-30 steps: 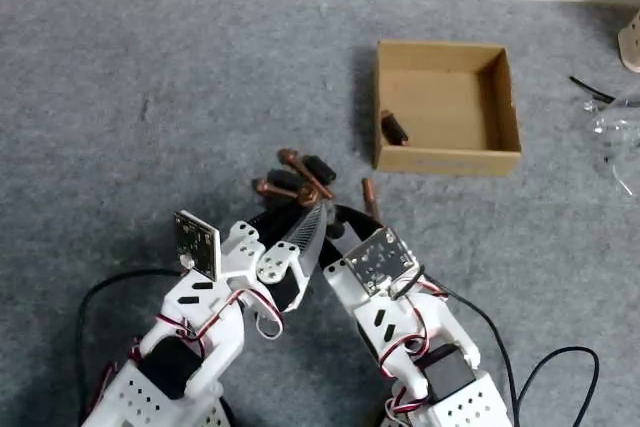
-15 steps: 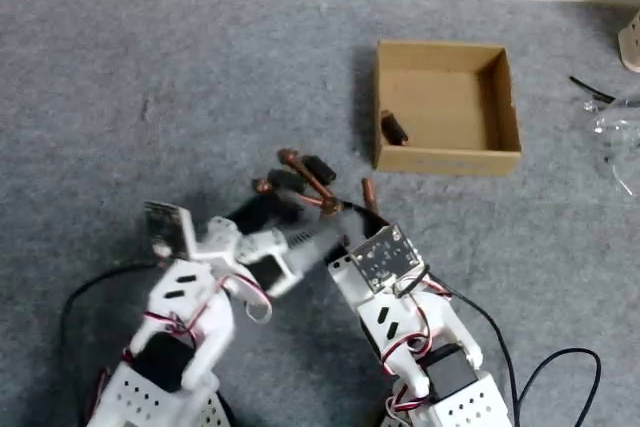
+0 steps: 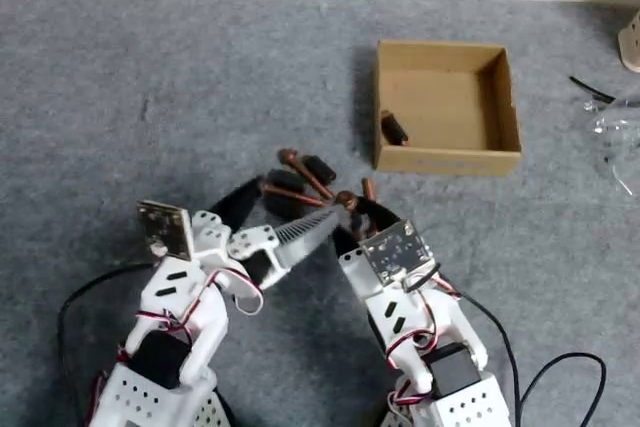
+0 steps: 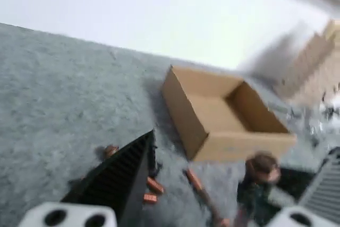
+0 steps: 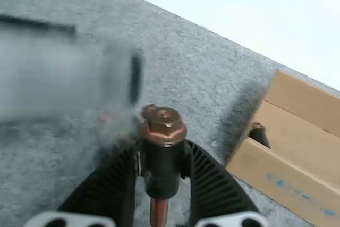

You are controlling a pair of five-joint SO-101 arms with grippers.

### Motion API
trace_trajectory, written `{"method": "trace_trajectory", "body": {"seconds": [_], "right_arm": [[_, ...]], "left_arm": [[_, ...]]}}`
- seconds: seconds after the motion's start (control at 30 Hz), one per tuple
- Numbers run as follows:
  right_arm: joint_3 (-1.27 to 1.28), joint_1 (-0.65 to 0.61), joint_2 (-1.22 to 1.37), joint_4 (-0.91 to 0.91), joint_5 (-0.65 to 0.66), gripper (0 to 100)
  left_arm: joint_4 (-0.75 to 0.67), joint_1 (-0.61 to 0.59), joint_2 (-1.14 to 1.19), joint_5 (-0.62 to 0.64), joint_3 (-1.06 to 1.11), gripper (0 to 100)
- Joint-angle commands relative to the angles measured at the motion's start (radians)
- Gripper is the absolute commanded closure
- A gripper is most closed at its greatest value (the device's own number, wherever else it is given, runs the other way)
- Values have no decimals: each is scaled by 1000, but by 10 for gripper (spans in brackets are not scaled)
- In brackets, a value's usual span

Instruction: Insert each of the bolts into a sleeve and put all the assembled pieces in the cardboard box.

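- Your left tool (image 3: 300,202) sits at lower centre-left of the high view with its jaws spread wide. It grips nothing.
- Just above it, near the middle of the frame, the loose bolts and sleeves (image 3: 298,172) lie in a small heap on the grey surface (image 3: 150,97).
- Right of that, your right tool (image 5: 162,151) pinches a black sleeve (image 5: 162,169). The copper bolt (image 5: 162,126) is seated in it: head on top, shank poking out below.
- One single bolt (image 3: 369,190) lies just beyond that tool, near the box's lower left corner.
- In the upper right the cardboard box (image 3: 447,160) stands open. One finished piece (image 3: 394,129) already lies against its left wall.
- Step in hand, as I judge it: this bolt is in its sleeve, so the piece is ready for the box.
- For the next move, lift the right arm up and to the right. Clear the box's near wall, keeping the squeeze firm so the bolt does not slide out. Spread the jaws only once the piece is over the box floor.
- Since a second ago, the left arm has swung away to the left, off the piece it was pressed against, and its jaws now stand apart. The right arm has crept slightly toward the box. The heap and the box have not shifted.
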Motion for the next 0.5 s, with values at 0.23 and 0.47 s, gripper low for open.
{"method": "trace_trajectory", "body": {"seconds": [0.23,0.47], "right_arm": [[117,74,-12,-61,0,994],[117,71,-12,7,0,994]], "left_arm": [[48,-56,-13,-216,21,1000],[52,-54,-10,-229,21,994]]}}
